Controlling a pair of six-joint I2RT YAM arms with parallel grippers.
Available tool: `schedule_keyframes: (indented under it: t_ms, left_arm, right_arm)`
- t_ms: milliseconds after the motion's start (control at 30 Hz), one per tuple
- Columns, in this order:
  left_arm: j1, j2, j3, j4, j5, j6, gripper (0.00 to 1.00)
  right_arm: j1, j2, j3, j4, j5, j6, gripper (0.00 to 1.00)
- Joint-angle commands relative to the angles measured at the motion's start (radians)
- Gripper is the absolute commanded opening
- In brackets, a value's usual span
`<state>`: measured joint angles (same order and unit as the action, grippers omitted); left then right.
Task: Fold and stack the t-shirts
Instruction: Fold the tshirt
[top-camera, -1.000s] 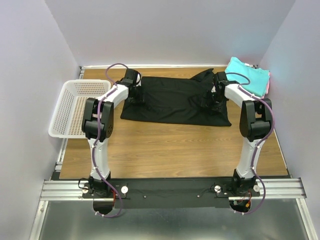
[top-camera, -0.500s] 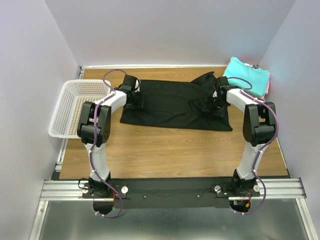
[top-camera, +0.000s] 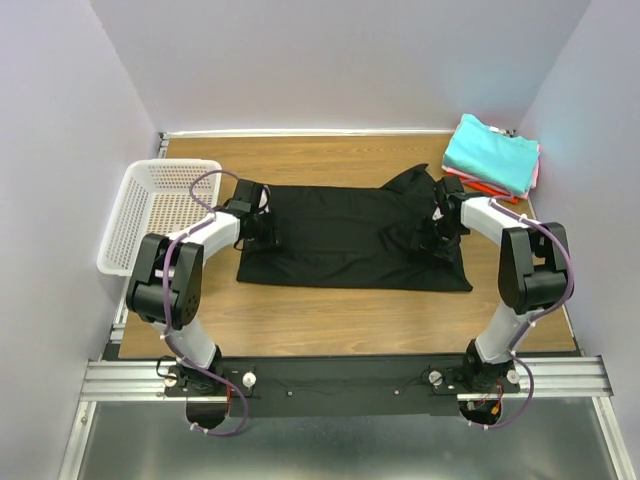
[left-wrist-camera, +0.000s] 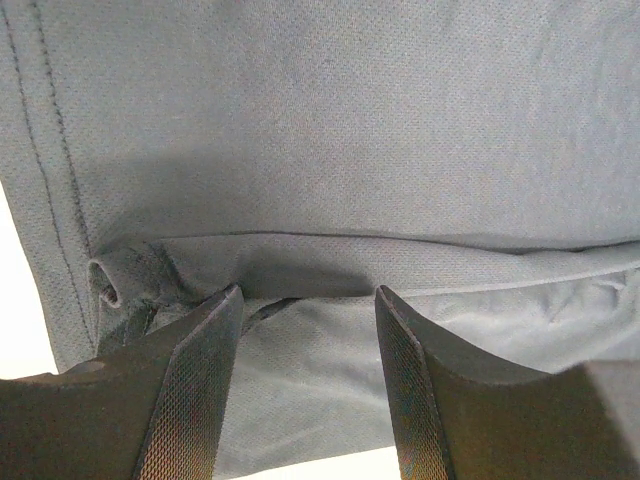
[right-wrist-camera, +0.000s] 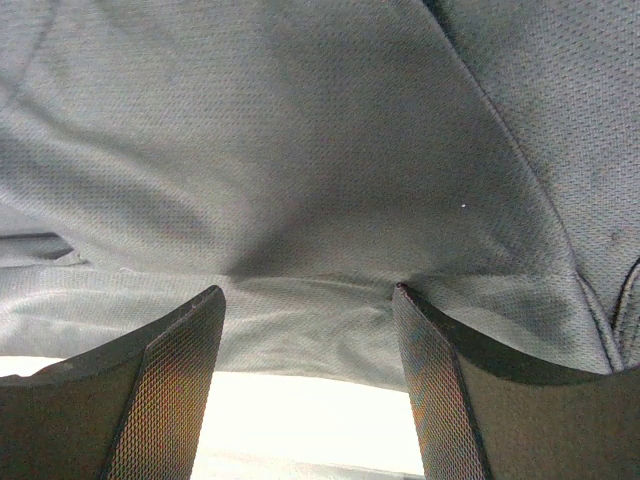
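**A:** Between the fingers of your left pincer (left-wrist-camera: 308, 295) you have the black tee (top-camera: 350, 235). The fingers are spread, and a ridge of cloth runs from one tip across to the other. A stitched hem sits just off to their left.

**B:** And your right pincer (right-wrist-camera: 308, 292)?

**A:** It is spread too, with its tips on the same tee. A crease is drawn between them, and the cloth's edge lies just below.

**B:** Where does your tee lie overall?

**A:** It lies on the worktop (top-camera: 340, 310), stretched from one of your pincers to the other. One corner is bunched up just beyond your right pincer.

**B:** What else is near you?

**A:** Farther beyond your right pincer, in the corner, sits a folded stack. The teal tee (top-camera: 490, 150) is on top, with the red-orange tee (top-camera: 490, 188) and the pink tee (top-camera: 537, 165) peeking out beneath. Out past your left pincer, apart from the black tee, stands the white basket (top-camera: 125, 215).
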<state>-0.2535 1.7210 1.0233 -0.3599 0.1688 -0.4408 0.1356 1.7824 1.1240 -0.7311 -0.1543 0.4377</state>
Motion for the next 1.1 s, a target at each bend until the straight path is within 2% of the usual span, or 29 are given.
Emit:
schedule_keyframes:
  t_ms: [0,367,533,700,767,900,1067]
  left_arm:
    - [-0.027,-0.073,-0.083,-0.050,0.023,-0.039,0.64]
    - [-0.118,-0.239,-0.301,-0.071,0.069,-0.141,0.64]
    - [-0.142,-0.319,-0.296,-0.120,0.077,-0.165,0.64]
    - [-0.147,-0.385,-0.172,-0.192,0.022,-0.164,0.67]
    - [-0.145,-0.370,-0.073,-0.221,-0.003,-0.133,0.68]
    - [-0.138,-0.234,0.120,-0.269,-0.063,-0.050,0.70]
    - [-0.112,-0.109,0.275,-0.263,-0.104,0.011,0.70]
  right_arm:
    - [-0.007,-0.047,-0.061,-0.120,0.015,0.007,0.75]
    - [-0.007,-0.196,-0.214,-0.254,0.053,0.033,0.75]
    - [-0.007,-0.215,-0.178,-0.301,0.061,0.035,0.75]
    - [-0.005,-0.198,-0.015,-0.375,0.048,0.045,0.75]
    - [-0.005,-0.186,0.089,-0.393,0.053,0.050,0.75]
    - [-0.005,-0.115,0.277,-0.396,0.065,0.047,0.76]
    - [-0.008,0.000,0.420,-0.364,0.094,0.018,0.76]
